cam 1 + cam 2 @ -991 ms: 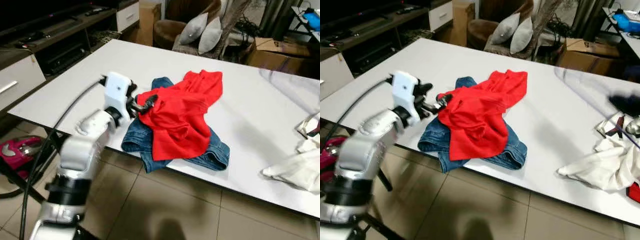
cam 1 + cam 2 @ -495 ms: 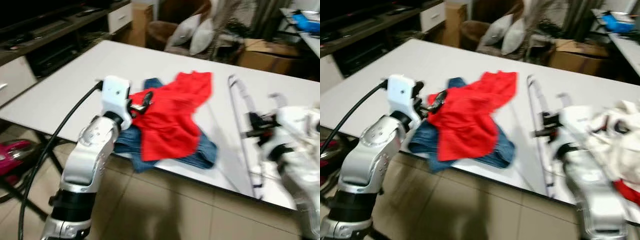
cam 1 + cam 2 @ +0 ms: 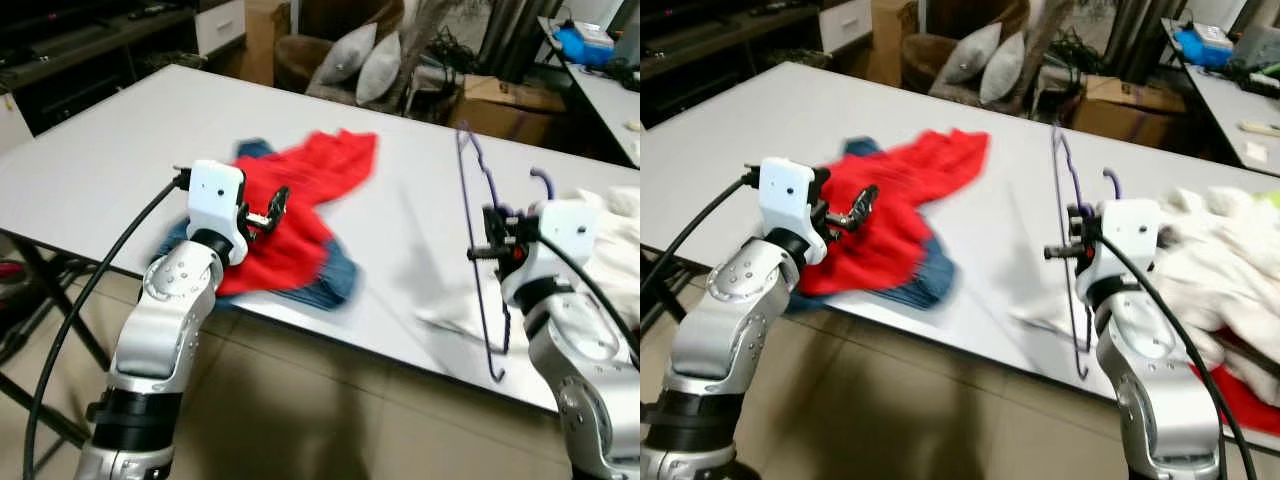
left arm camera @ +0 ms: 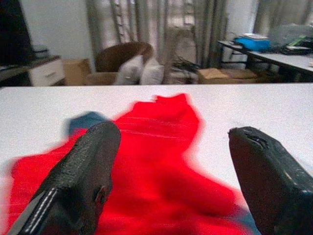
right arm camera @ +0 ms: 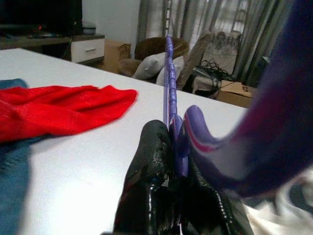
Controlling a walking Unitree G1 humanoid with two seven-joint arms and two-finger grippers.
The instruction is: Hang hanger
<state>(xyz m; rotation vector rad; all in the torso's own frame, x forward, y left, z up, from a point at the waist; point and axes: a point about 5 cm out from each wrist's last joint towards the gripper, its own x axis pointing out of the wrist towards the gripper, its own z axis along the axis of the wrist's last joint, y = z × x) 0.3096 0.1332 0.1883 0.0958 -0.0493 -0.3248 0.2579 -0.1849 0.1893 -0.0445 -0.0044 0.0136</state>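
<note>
The hanger (image 3: 478,250) is a thin purple wire frame, held off the white table (image 3: 100,170) in the right gripper (image 3: 492,240), whose fingers are pinched tight on its bar, as the right wrist view shows. Its long axis runs nearly upright: one end rises above the gripper and away toward the far side of the table, the other drops below the grip past the table's near edge, and the small hook (image 3: 541,180) curls up just beside the wrist. So the right arm already has it; the left is well apart, across the table. The left gripper (image 3: 270,205) hovers with its fingers spread wide and empty over the red shirt (image 3: 300,190), which lies on the jeans (image 3: 325,285). A heap of white cloth (image 3: 1230,260) lies behind the right arm. Judging from this, any next move depends on turning that upright frame so its hook leads.
</note>
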